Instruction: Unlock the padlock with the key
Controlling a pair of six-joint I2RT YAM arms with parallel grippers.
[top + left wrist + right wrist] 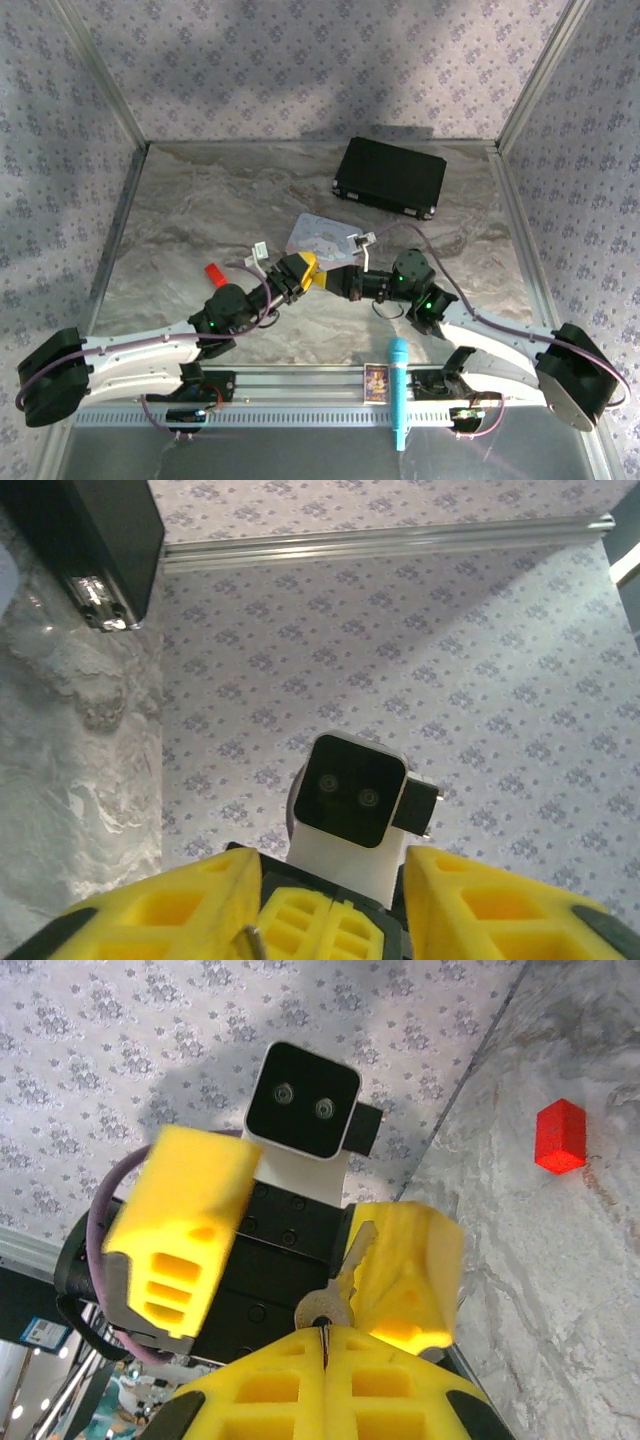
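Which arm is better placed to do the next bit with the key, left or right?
Right. The right gripper is shut on the key, pinching its round head with the blade pointing out. The left gripper faces it with its fingers partly open.

robot lab test cell: patterned walls (300, 60), marble-print tabletop (200, 200), aluminium frame (112, 110).

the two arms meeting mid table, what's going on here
The right gripper is shut on the key and holds it up to the left gripper, whose yellow fingers stand open, the key's blade close beside one of them. They meet nose to nose over the table. A small red block lies apart on it.
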